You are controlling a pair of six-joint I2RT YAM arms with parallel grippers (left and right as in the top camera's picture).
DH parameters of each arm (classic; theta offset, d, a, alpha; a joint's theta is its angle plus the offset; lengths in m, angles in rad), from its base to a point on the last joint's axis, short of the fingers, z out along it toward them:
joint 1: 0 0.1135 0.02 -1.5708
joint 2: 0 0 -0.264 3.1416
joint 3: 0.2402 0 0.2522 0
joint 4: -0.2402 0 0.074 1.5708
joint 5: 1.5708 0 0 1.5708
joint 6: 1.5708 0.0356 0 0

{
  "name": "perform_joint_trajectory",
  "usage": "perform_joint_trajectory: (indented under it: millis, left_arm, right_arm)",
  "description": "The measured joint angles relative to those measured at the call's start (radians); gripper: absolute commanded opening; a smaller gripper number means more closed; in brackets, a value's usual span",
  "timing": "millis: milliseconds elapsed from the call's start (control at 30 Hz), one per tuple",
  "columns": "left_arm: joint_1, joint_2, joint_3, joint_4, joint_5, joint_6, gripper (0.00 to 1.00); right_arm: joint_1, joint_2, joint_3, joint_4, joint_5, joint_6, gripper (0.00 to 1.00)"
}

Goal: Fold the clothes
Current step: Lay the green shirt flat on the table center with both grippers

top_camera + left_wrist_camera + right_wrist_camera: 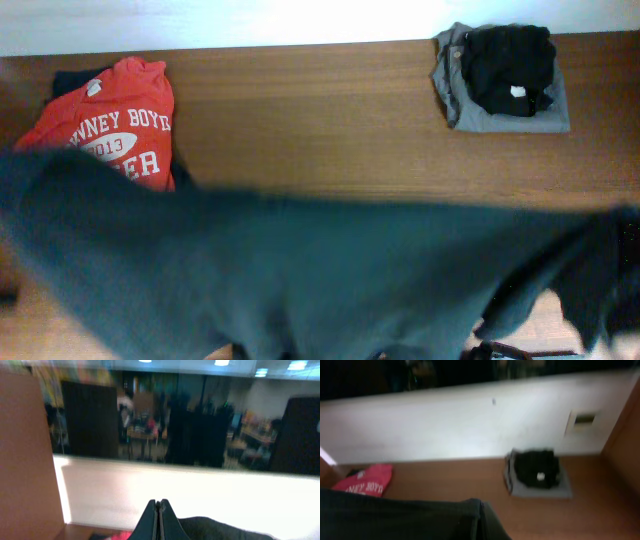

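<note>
The clothes (300,270), a very dark blackish-green T-shirt, hang stretched and blurred across the whole lower part of the overhead view, raised above the table (320,110). In that view my right gripper is hidden behind the cloth and my left one is out of the picture. In the left wrist view my left gripper (158,503) is pressed shut, and the dark cloth (215,529) bulges just to its right. In the right wrist view my right gripper (481,506) is shut on an edge of the clothes (395,517), which spread out to its left.
A red T-shirt (115,125) with white print lies at the table's back left, over something dark. A grey folded garment (500,112) with a black one (510,65) on top sits at the back right. A white wall runs behind the table.
</note>
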Motion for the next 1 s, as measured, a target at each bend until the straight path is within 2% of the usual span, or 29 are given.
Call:
perform_joint_trajectory:
  millis: [233,433,633,800,1000]
  left_arm:
    - [-0.008,0.204,-0.150,0.034,0.011,0.000,0.01]
    - [-0.011,0.443,-0.189,0.036,0.018,0.000,0.01]
    - [-0.010,0.676,-0.189,0.094,-0.006,0.000,0.01]
    - [-0.016,0.899,-0.189,0.212,-0.019,0.000,0.01]
    - [-0.068,1.125,-0.190,0.407,-0.027,0.000,0.01]
  right_arm:
    - [0.012,0.301,-0.087,0.011,-0.074,-0.031,0.04]
    - [0.105,0.571,-0.125,0.068,-0.078,-0.075,0.04]
    - [0.203,0.854,-0.127,0.229,-0.054,-0.087,0.04]
    - [0.257,1.099,-0.129,0.453,-0.030,-0.077,0.04]
    - [0.282,1.238,-0.133,0.655,0.014,-0.047,0.04]
